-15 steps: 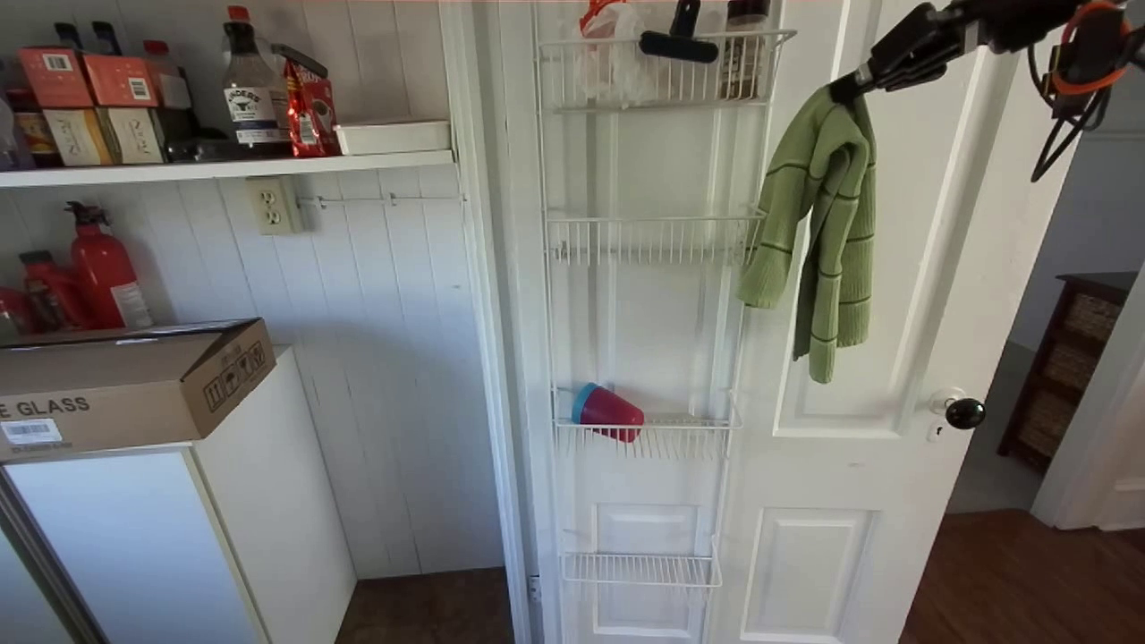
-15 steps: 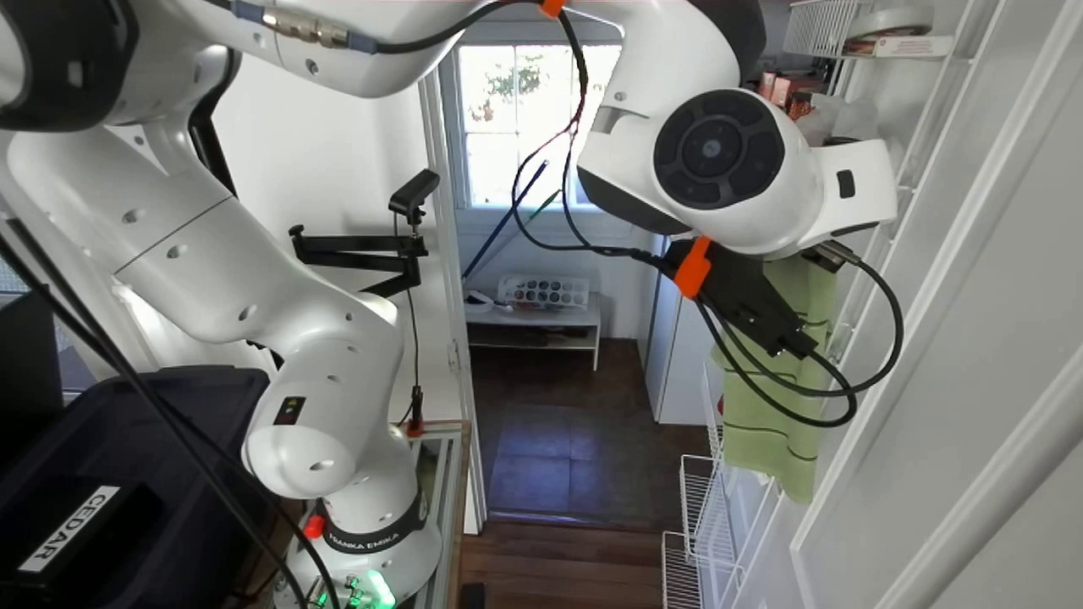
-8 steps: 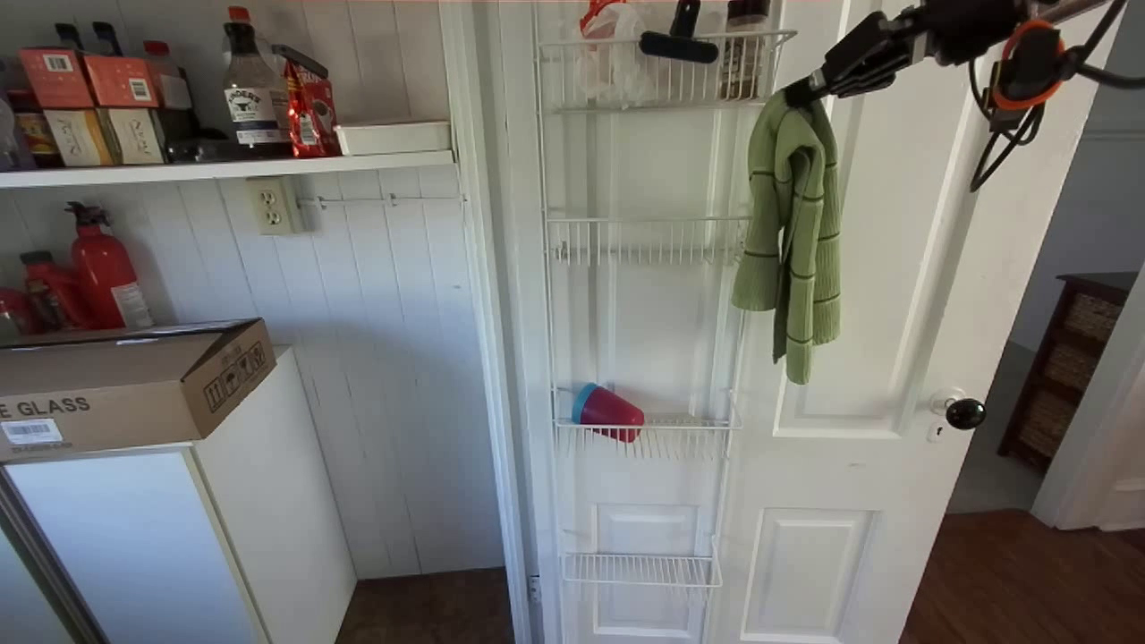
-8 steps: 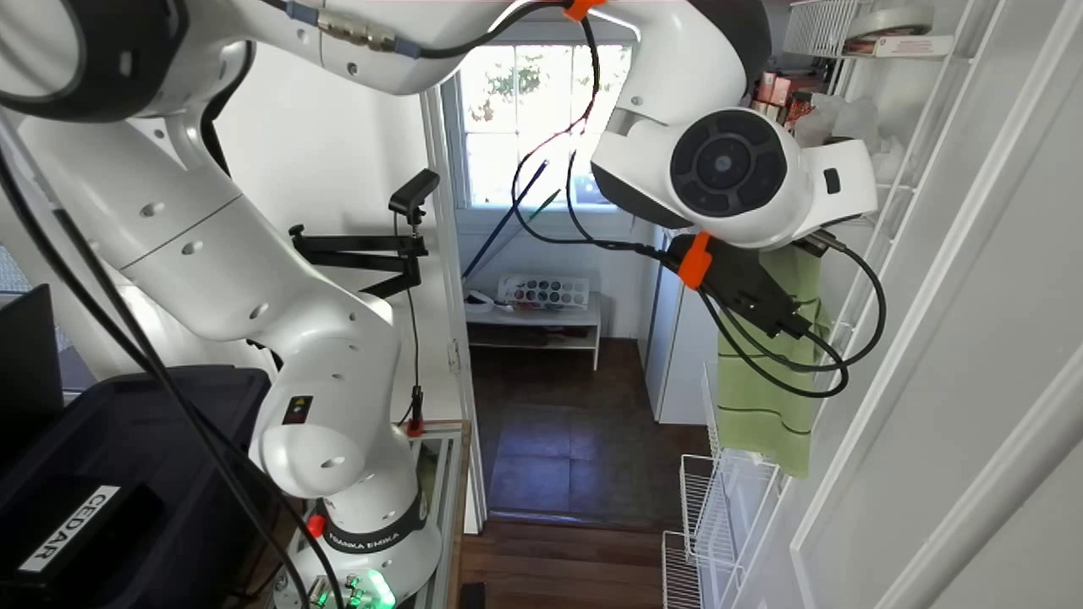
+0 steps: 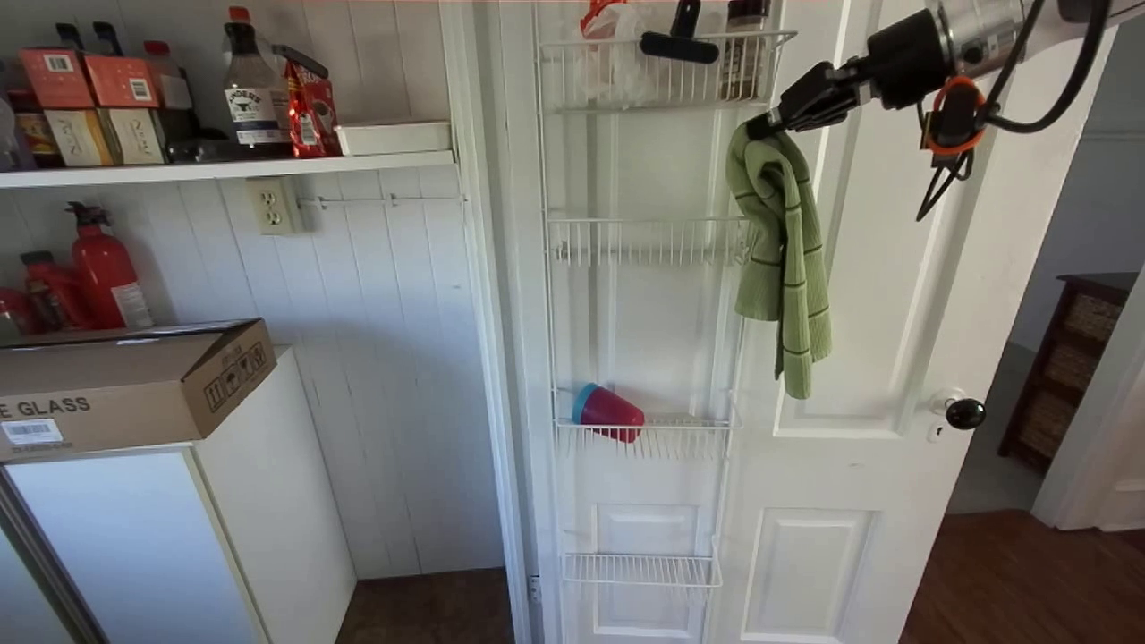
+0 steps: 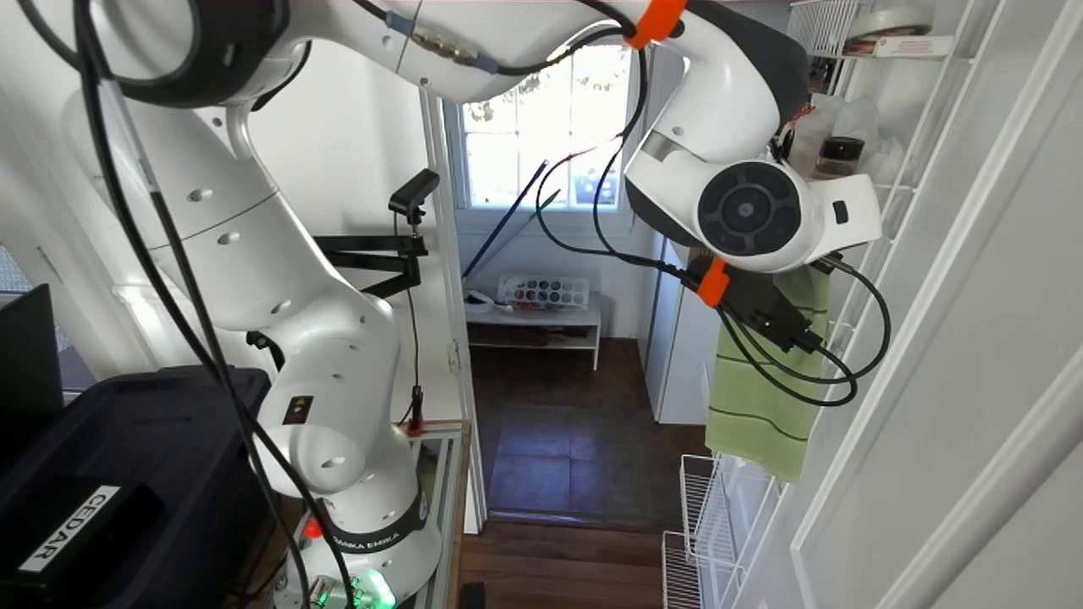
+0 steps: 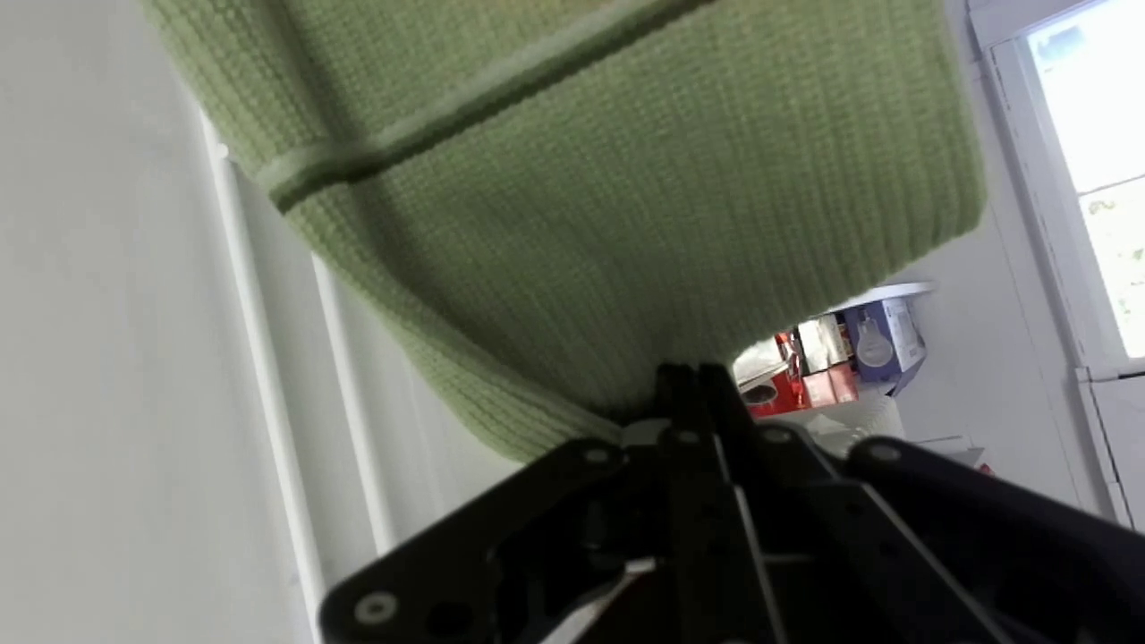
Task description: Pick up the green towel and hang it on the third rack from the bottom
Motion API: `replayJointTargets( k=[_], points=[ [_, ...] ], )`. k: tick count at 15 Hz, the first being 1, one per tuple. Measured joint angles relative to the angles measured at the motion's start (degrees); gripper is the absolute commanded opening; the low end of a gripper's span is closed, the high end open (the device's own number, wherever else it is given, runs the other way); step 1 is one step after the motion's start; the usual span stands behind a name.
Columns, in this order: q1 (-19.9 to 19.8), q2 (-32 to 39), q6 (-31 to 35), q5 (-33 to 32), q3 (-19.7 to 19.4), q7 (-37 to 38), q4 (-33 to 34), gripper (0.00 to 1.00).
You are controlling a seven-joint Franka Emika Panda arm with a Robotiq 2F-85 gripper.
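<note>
The green towel [image 5: 785, 259] has dark stripes and hangs in loose folds. My gripper [image 5: 760, 123] is shut on its top end. The third rack from the bottom [image 5: 648, 240] is a white wire basket on the door. The gripper is higher than this rack, near its right end in that view. The towel overlaps that end; whether it touches the wire I cannot tell. In an exterior view the towel [image 6: 757, 414] hangs behind the gripper's cables, fingertips hidden. In the wrist view the towel [image 7: 626, 215] fills the upper part, above the closed fingertips of the gripper [image 7: 695, 374].
The top rack [image 5: 666, 76] holds a plastic bag, a black-handled tool and a jar. A lower rack [image 5: 680, 427] holds a red and blue cup [image 5: 610, 413]. The bottom rack [image 5: 642, 570] is below. The door [image 5: 832, 465] has a black knob [image 5: 965, 413].
The gripper and the towel have moved left and down in an exterior view, towards the right end of the third rack. The gripper has stayed shut on the towel.
</note>
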Motion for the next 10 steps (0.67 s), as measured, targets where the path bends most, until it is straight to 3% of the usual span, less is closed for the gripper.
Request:
replayJointTargets(
  k=[10],
  points=[
    [0.15, 9.36, 0.96, 4.66, 2.83, -7.91, 6.79, 0.04]
  ],
)
